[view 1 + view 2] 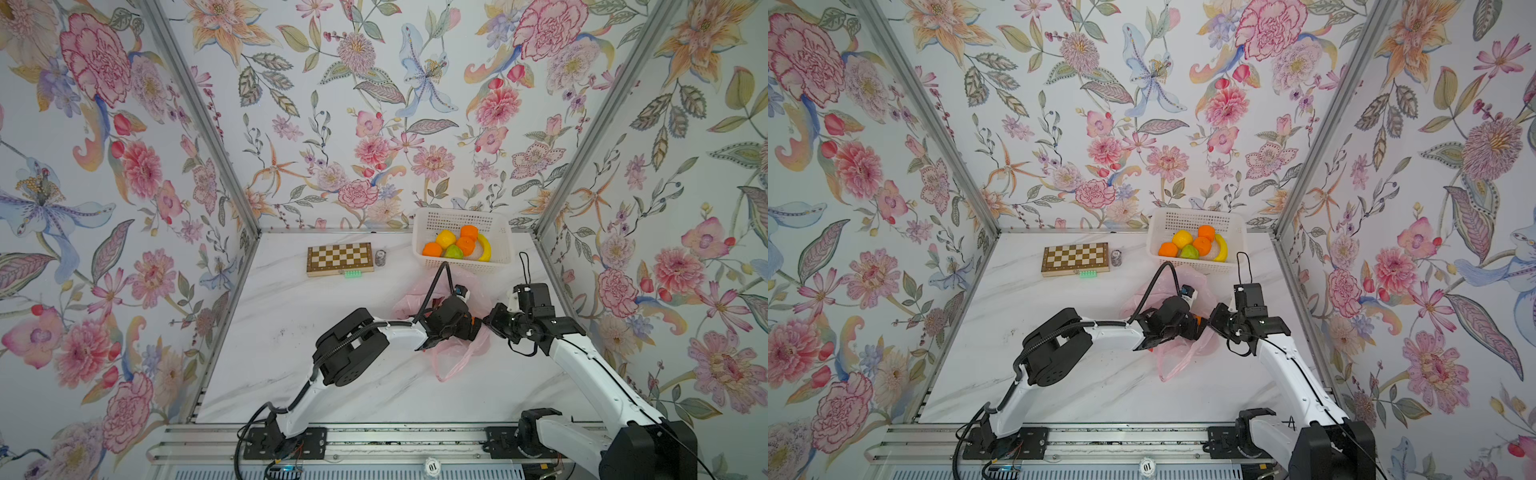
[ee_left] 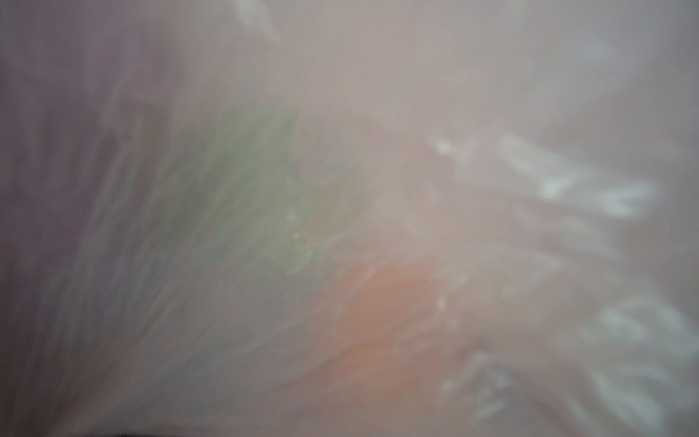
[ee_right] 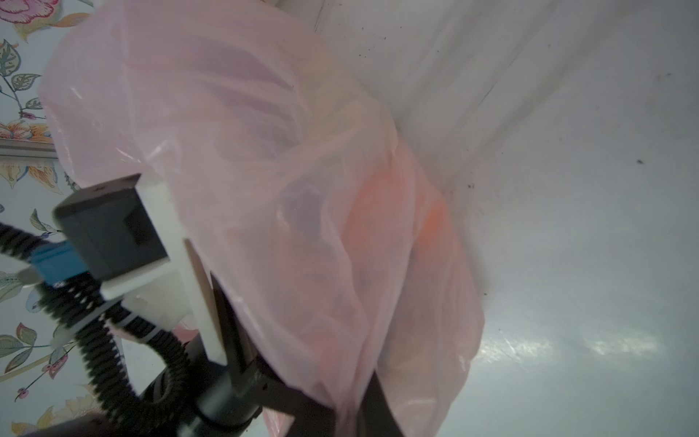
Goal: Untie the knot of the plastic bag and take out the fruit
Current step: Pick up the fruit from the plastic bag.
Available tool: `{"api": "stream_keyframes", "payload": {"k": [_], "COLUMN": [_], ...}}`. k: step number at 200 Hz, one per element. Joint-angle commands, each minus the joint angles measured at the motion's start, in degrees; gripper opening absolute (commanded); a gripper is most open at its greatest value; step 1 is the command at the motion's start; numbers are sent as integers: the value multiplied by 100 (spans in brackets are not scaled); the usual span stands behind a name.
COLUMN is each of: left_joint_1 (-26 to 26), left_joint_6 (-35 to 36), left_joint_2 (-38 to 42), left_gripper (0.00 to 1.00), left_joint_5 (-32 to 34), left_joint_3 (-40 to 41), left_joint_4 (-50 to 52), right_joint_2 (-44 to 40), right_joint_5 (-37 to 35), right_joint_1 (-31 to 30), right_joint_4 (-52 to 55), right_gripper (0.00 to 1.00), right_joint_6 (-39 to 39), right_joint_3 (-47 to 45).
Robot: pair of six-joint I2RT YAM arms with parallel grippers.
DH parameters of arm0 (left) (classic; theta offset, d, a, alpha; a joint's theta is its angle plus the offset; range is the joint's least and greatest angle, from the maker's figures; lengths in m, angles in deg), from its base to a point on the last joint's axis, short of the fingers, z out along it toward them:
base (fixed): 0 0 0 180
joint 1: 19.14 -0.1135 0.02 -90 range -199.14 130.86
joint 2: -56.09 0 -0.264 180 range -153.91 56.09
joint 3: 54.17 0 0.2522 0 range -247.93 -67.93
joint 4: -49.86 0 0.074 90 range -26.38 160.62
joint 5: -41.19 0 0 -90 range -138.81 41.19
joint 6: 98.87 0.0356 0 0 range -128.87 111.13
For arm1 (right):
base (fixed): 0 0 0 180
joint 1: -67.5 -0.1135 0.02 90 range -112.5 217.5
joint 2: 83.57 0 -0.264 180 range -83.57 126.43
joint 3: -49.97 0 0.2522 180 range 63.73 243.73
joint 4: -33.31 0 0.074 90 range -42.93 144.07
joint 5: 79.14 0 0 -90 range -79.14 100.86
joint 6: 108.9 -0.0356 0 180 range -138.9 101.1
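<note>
The pink plastic bag [image 1: 478,300] [image 1: 1200,291] lies crumpled on the marble table in front of the basket, one loop handle trailing toward the front. The knot is out of view. My left gripper [image 1: 467,328] [image 1: 1192,326] reaches into the bag; its fingers are hidden, and the left wrist view is veiled by pink film with a green fruit [image 2: 234,181] and an orange fruit [image 2: 382,314] blurred behind it. My right gripper [image 1: 487,322] [image 3: 355,401] is shut on the bag's edge. An orange [image 3: 382,212] shows through the plastic bag [image 3: 227,132].
A white perforated basket [image 1: 461,219] at the back right holds oranges, a yellow fruit, a green one and a banana. A chessboard [image 1: 340,258], a small jar [image 1: 381,257] and a green block [image 1: 352,274] sit at the back. Floral walls close three sides.
</note>
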Motion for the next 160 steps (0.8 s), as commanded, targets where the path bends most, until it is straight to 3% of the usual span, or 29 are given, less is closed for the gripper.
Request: {"api": "stream_keyframes", "payload": {"k": [1, 33, 75, 125, 160], "left_joint_1": [-40, -15, 12, 34, 48], "left_joint_6": [225, 553, 902, 1130, 1132], "left_joint_2": [-339, -535, -392, -89, 269], "left_gripper": [97, 86, 67, 51, 48], "left_joint_5": [301, 755, 942, 564, 263], "left_joint_3": [-681, -1207, -1245, -1124, -770], "left_joint_4": [1036, 2005, 2386, 2323, 1877], "right_joint_2": [-84, -213, -355, -408, -382], "right_joint_5": [197, 113, -28, -198, -267], "right_joint_1": [-27, -21, -14, -1, 25], "right_joint_4": [109, 127, 84, 74, -3], "right_gripper": [9, 9, 10, 11, 11], "right_joint_6": [-46, -88, -211, -304, -337], "right_joint_3": [48, -9, -180, -272, -330]}}
